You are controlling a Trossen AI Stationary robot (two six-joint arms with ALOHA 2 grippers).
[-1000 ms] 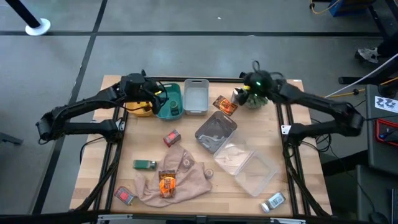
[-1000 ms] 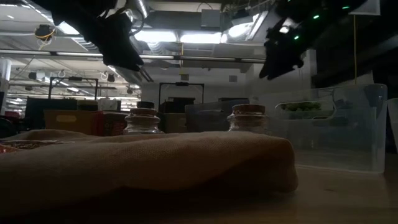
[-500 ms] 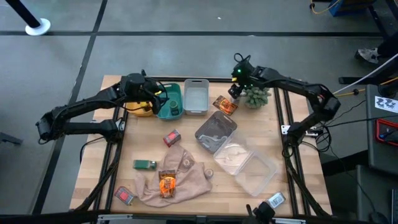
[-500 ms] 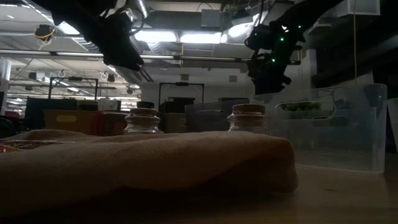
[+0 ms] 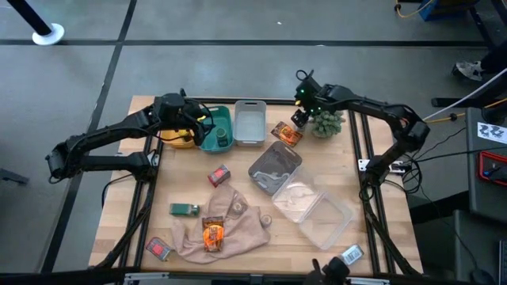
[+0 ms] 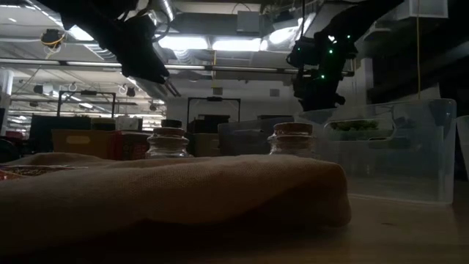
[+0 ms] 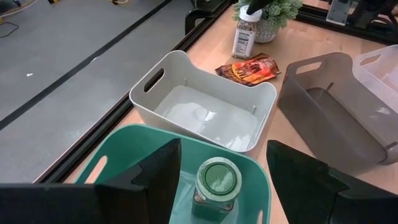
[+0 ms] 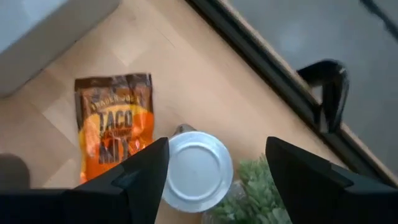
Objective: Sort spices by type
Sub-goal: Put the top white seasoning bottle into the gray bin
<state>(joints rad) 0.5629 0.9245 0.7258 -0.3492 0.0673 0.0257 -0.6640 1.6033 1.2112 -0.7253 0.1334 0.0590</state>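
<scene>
A silver-capped spice jar [image 8: 196,168] stands upright on the table at the far side, between an orange-brown taco sachet [image 8: 115,124] and the green plant ball [image 5: 325,123]. My right gripper [image 8: 214,165] hangs open above the jar. Its fingers stand on either side of the cap and I see no touch. My left gripper [image 7: 224,171] waits open over the teal bin [image 7: 124,155], where a green-lidded jar [image 7: 217,180] stands. A red packet [image 5: 219,175], a green box [image 5: 184,209] and an orange sachet [image 5: 212,233] on the beige cloth [image 5: 234,229] lie nearer.
A white bin [image 5: 249,124] and a grey bin [image 5: 275,168] sit beside the teal one, with a clear bin [image 5: 321,212] toward the near right. Another red packet [image 5: 158,248] and a silver item [image 5: 348,255] lie by the near edge. Two cork-topped jars [image 6: 170,141] [image 6: 293,138] stand by the cloth.
My right gripper has swung from over the plant ball toward the table's left. It has come down and tipped steeply downward over the silver-capped jar, staying open. Most of this happened early; it has nearly settled since.
</scene>
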